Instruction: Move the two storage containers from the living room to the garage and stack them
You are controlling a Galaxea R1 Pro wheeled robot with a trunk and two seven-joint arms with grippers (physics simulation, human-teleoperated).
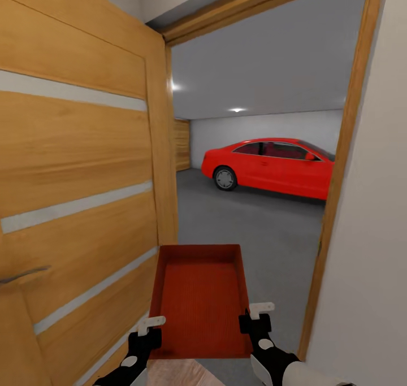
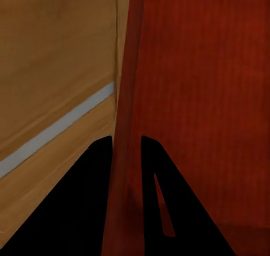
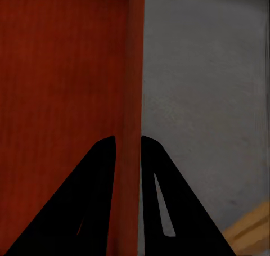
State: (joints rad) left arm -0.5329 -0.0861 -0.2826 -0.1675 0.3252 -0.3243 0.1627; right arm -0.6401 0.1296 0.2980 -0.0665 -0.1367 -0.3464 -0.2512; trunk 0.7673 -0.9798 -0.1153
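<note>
- One red-orange storage container (image 1: 200, 298) is carried low in front of the robot, open top up, its ribbed bottom bare, right at the doorway into the garage (image 1: 265, 92).
- The left gripper (image 1: 148, 326) holds the container's left wall at the near corner; in the left wrist view the two dark fingers (image 2: 84, 211) sit on either side of that thin wall (image 2: 125, 126), jaws narrow and clamped on it.
- The right gripper (image 1: 255, 313) holds the right wall at the near corner; in the right wrist view its fingers (image 3: 79, 211) straddle the wall (image 3: 134, 98) the same way, jaws narrow and gripping.
- Just left of the container stands an open wooden door (image 1: 79, 177) with pale horizontal strips and a grey handle (image 1: 22, 274).
- The wooden door frame (image 1: 339, 171) runs down the right side, beside a plain white wall (image 1: 373, 233).
- Past the doorway lies the dark grey concrete floor (image 1: 249, 228).
- A glossy red car (image 1: 271, 165) is parked well beyond, against the white back wall, under ceiling spotlights (image 1: 237, 109).
</note>
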